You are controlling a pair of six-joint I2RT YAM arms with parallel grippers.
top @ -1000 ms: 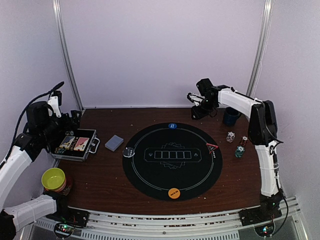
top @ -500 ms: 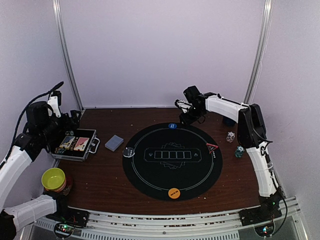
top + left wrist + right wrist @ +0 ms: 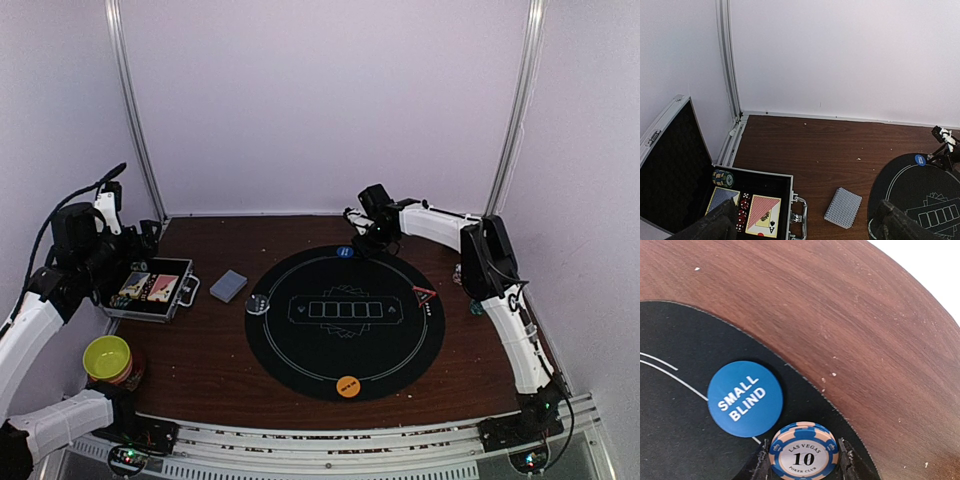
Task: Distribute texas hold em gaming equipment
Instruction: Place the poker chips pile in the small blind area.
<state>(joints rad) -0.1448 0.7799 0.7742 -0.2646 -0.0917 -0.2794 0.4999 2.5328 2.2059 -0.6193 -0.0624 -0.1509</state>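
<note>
Near edge of the tabletop [image 3: 210,350]: an orange button [image 3: 348,385] lay on the near rim of the round black mat [image 3: 300,350]; a yellow-green bowl [image 3: 107,357] stood at the near left, off the mat.

Mid field: an open metal case [image 3: 155,288] sat at the left, holding loose cards [image 3: 765,215], red dice [image 3: 743,209] and a green chip stack [image 3: 723,177]; the left pincer [image 3: 807,227] hung above it, fingers spread wide, holding nothing; a deck of grey-blue-backed cards [image 3: 228,286] lay on bare wood between case and mat; a red triangle marker [image 3: 424,294] sat on the mat's right rim.

Far edge: the blue SMALL BLIND button [image 3: 745,398] lay flat just inside the mat's border; the right pincer [image 3: 804,462] was clenched on a blue-and-peach "10" poker chip [image 3: 803,452], gripped by the rim across its width, just beside that button; whether the chip touched the mat could not be determined.

Handling assessment: the chip was judged small, rigid and light, with smooth faces; the rim grip was judged appropriate, the faces offering little purchase; a careless release might let it roll or skid. The deck was judged slippery and liable to fan out; best taken squarely by its long edges.
</note>
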